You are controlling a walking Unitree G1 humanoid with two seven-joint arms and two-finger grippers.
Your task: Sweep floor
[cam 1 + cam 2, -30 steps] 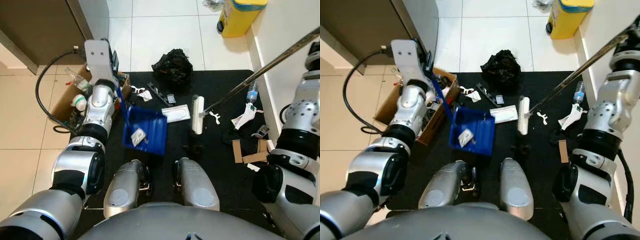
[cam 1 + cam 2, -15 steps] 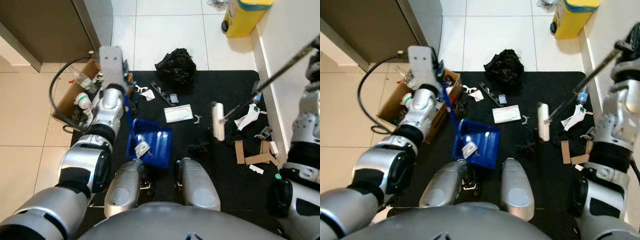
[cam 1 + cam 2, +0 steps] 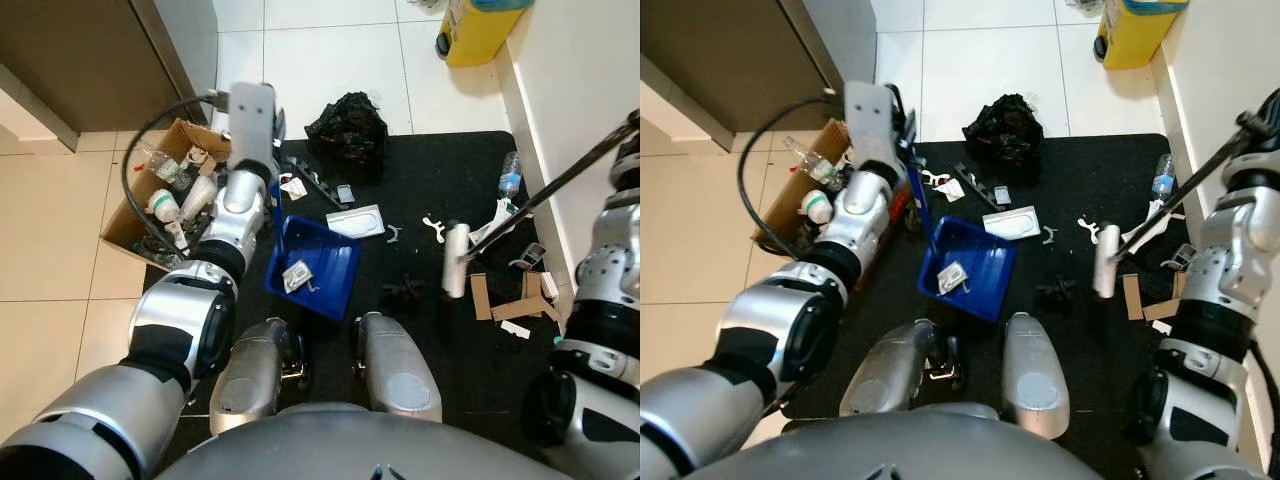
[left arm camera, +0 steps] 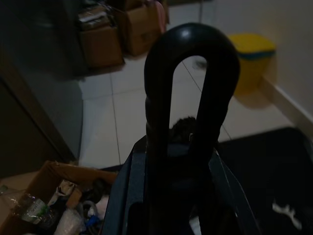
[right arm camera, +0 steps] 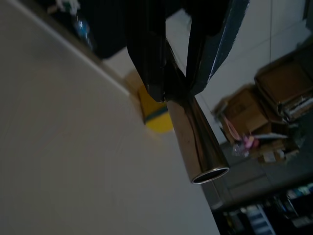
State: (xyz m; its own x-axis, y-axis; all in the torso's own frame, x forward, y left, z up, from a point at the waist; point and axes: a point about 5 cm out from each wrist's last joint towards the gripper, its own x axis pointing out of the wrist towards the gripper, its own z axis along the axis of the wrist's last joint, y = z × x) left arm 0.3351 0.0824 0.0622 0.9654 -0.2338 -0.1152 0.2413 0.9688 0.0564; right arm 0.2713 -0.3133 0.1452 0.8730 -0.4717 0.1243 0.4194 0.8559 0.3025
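Observation:
My left gripper (image 3: 272,128) is shut on the long blue handle (image 3: 920,195) of a blue dustpan (image 3: 322,272). The pan rests on the black mat (image 3: 420,170) before my feet, with crumpled paper (image 3: 295,276) inside. The handle's looped end (image 4: 190,39) rises between the fingers in the left wrist view. My right gripper (image 3: 1257,118) is shut on the broom's metal pole (image 3: 560,185) high at the right; the pole (image 5: 195,142) passes between its fingers (image 5: 146,63). The white broom head (image 3: 455,260) lies on the mat by cardboard scraps (image 3: 500,298).
On the mat lie a black bag (image 3: 347,122), a white packet (image 3: 355,218), a plastic bottle (image 3: 509,178) and small white bits (image 3: 432,222). A cardboard box (image 3: 150,195) of bottles stands left, with a black cable (image 3: 135,165). A yellow bin (image 3: 478,25) and a wall (image 3: 590,70) lie to the right.
The broom head has moved a little to the right, nearer the cardboard scraps. The dustpan has shifted a little to the right and turned. My left arm has moved to the right.

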